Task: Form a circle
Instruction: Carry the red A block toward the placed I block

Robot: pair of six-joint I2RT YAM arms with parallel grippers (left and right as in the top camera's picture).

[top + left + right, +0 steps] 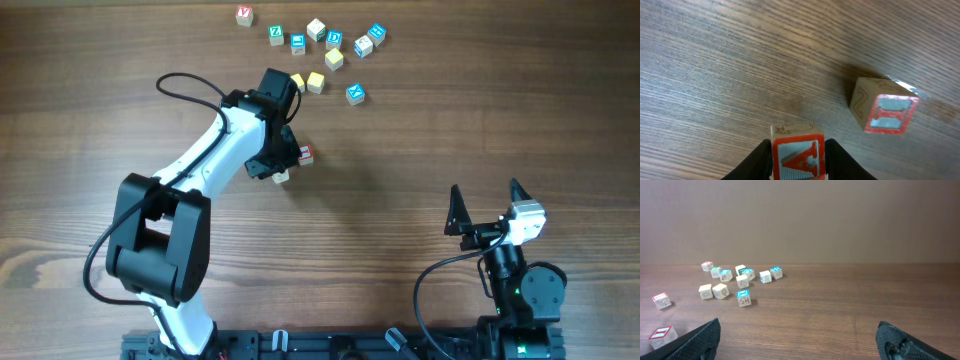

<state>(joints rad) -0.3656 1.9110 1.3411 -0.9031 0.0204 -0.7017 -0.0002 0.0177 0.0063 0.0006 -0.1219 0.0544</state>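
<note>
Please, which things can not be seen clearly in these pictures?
- Left wrist view: the small wooden cube with a red letter A is cut by the bottom edge; whether the fingers of the left gripper press it is unclear.
- Overhead view: the left arm hides those fingers.
- Overhead view: letters on the scattered wooden cubes are too small.

- Tabletop (420, 150): dark brown wood-grain surface that fills the whole overhead frame, grain running left to right.
- Wall (840, 220): plain, matte, tan-brown. It occupies the upper half of the right wrist view and meets the tabletop's far edge in a straight horizontal line.
- Light: even, diffuse; shadows soft; faint sheen on the grain in the left wrist view.
</note>
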